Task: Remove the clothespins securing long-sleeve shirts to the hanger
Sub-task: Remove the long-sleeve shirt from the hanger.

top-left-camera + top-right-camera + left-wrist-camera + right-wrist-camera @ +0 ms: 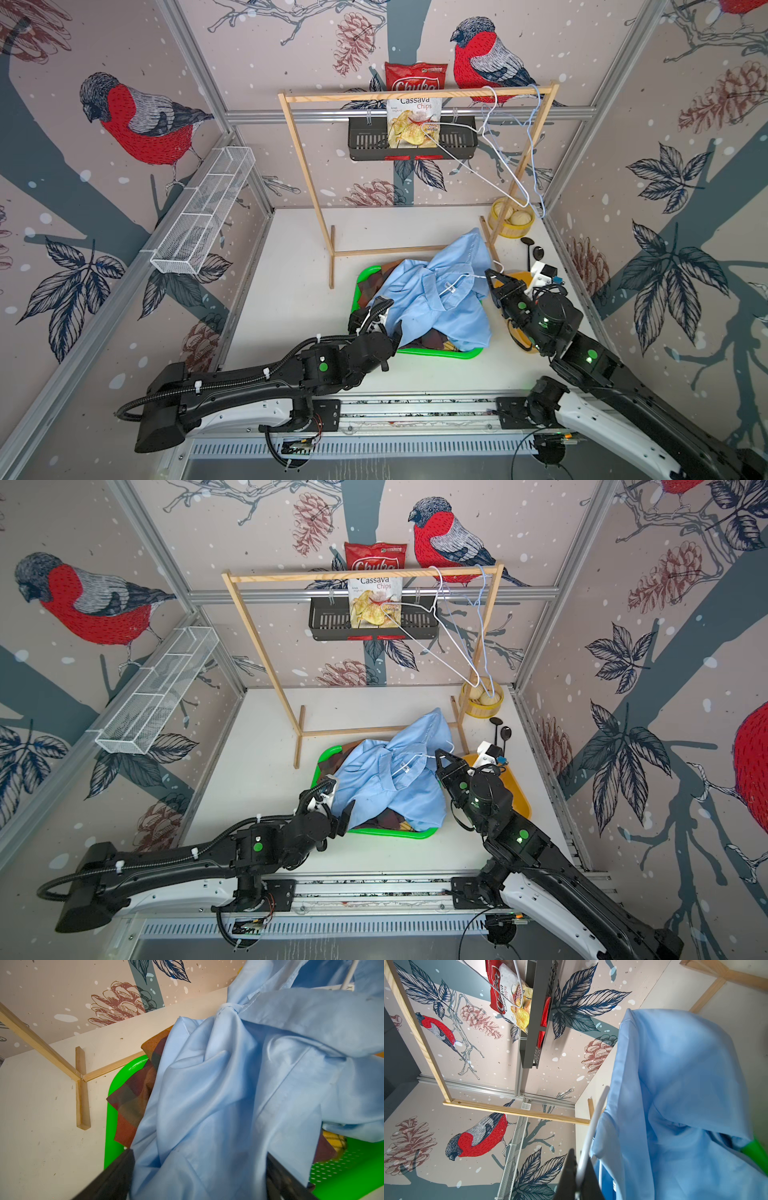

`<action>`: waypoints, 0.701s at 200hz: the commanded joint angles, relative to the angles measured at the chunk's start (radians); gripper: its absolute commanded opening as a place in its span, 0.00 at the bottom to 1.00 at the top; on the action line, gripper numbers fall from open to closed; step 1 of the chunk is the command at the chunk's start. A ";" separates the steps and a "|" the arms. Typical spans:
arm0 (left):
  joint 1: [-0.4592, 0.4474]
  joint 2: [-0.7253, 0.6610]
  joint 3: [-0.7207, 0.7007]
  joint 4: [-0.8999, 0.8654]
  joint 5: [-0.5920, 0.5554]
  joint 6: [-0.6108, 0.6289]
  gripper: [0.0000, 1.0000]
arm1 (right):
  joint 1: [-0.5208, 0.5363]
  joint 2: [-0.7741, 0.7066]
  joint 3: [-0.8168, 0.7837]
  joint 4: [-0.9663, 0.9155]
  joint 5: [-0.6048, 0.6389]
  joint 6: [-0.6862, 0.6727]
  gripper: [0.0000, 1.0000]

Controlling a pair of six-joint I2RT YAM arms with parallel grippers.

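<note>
In both top views your left pincer [388, 322] stood jaws apart at the plain light blue collared shirt [440, 299], heaped over a dark plaid shirt [370, 286] in a bright green plastic tray [440, 355] on the white tabletop [291, 299]. The left wrist view showed blue cloth between its spread fingers [116, 1176]. The right wrist view showed your right pincer [579, 1165] clamped on a thin white wire hanger [593, 1124] beside that shirt.

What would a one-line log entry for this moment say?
left claw: open around blue shirt | right claw: shut on white hanger | blue shirt: heaped over green tray
</note>
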 commanded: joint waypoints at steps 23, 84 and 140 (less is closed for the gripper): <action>0.010 0.018 -0.025 0.086 0.011 -0.048 0.37 | -0.005 0.005 0.035 0.030 0.029 -0.040 0.00; 0.075 -0.049 -0.053 -0.018 -0.063 -0.208 0.00 | -0.051 -0.050 0.067 -0.043 0.049 -0.062 0.00; 0.144 -0.095 -0.128 -0.013 -0.024 -0.245 0.00 | -0.130 -0.064 0.108 -0.048 -0.035 -0.074 0.00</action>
